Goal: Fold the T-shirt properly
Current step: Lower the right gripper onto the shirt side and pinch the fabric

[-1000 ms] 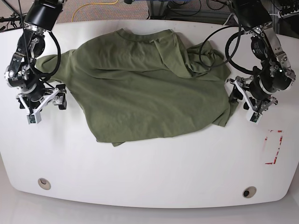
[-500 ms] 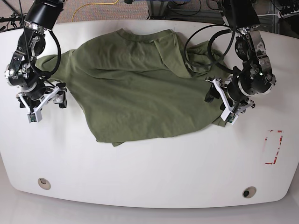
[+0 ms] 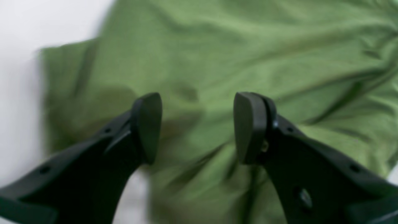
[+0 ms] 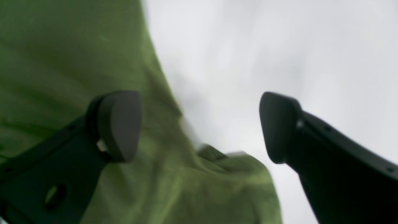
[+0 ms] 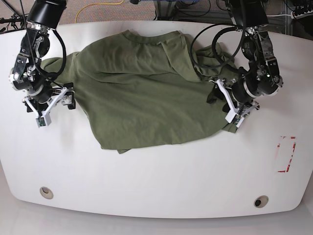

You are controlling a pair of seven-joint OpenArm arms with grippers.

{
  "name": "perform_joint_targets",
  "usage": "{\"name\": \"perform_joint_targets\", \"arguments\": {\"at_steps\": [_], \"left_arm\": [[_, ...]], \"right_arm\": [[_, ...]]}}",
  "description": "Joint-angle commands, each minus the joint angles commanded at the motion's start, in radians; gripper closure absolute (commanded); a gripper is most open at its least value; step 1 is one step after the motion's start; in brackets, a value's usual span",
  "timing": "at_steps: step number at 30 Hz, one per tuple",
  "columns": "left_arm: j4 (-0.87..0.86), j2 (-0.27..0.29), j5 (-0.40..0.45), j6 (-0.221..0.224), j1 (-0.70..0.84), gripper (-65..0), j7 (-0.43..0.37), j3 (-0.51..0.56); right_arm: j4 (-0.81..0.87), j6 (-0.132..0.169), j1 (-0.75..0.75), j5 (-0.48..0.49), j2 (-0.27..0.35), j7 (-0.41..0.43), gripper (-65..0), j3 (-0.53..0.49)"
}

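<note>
White and glossy, the counter fills most of the base view, its corners rounded, with two small round metal-ringed holes near the lower edge and a red-outlined rectangle marked at the right.

Spread across the upper middle of that frame lies the T-shirt, olive green, soft and matte, crossed by shallow creases. Its ribbed collar sits at the top centre, one short sleeve reaches toward the upper left, and the cloth is bunched into thicker folds at the upper right. The hem runs unevenly along the lower middle, with a small tuck at its lower left.

At the right of the base view the left claw hangs over the shirt's right edge; its wrist view shows two black, rounded pads set apart with wrinkled green fabric beneath them and nothing between them.

At the left of the base view the right claw sits by the sleeve edge, its pads spread wide; in its wrist view one pad is over green cloth, the other over bare white surface, and it grips nothing.
</note>
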Motion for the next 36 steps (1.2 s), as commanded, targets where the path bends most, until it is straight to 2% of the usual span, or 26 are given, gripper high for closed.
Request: {"name": "perform_joint_targets", "arguments": {"at_steps": [5,7,9,15,17,21,27,29,36], "left_arm": [[0.011,-0.027,-0.001,0.000,0.004,-33.3,0.004,-0.029],[0.027,-0.057,-0.009,0.000,-0.001,-33.1,0.019,-0.074],[0.030,-0.070,-0.011,0.000,-0.004,-33.1,0.023,-0.093],[0.047,-0.091,-0.013,0.000,-0.022,-33.3,0.030,-0.138],[0.037,-0.099,-0.026,0.000,-0.044,-33.9,0.035,-0.165],[0.036,-0.104,-0.030,0.000,-0.044,-33.9,0.039,-0.170],[0.027,-0.104,-0.033,0.000,-0.029,-34.2,0.046,-0.165],[0.015,-0.109,-0.025,0.000,-0.029,-34.2,0.047,-0.166],[0.011,-0.132,-0.027,0.000,-0.025,-34.2,0.039,-0.177]], "right_arm": [[-0.090,0.072,0.056,-0.002,0.007,0.011,-56.3,-0.031],[-0.176,0.095,0.109,-0.001,0.003,0.031,-56.1,-0.053],[-0.199,0.098,0.122,-0.001,0.003,0.037,-56.1,-0.062],[-0.230,0.078,0.137,-0.001,-0.005,0.069,-55.8,-0.091],[-0.248,0.037,0.144,0.003,-0.022,0.119,-55.9,-0.099],[-0.258,0.021,0.141,0.002,-0.033,0.137,-56.0,-0.097],[-0.281,0.028,0.142,0.001,-0.046,0.144,-56.0,-0.083],[-0.308,0.045,0.152,-0.003,-0.055,0.158,-56.1,-0.074],[-0.337,0.044,0.163,0.000,-0.078,0.168,-56.0,-0.073]]}}
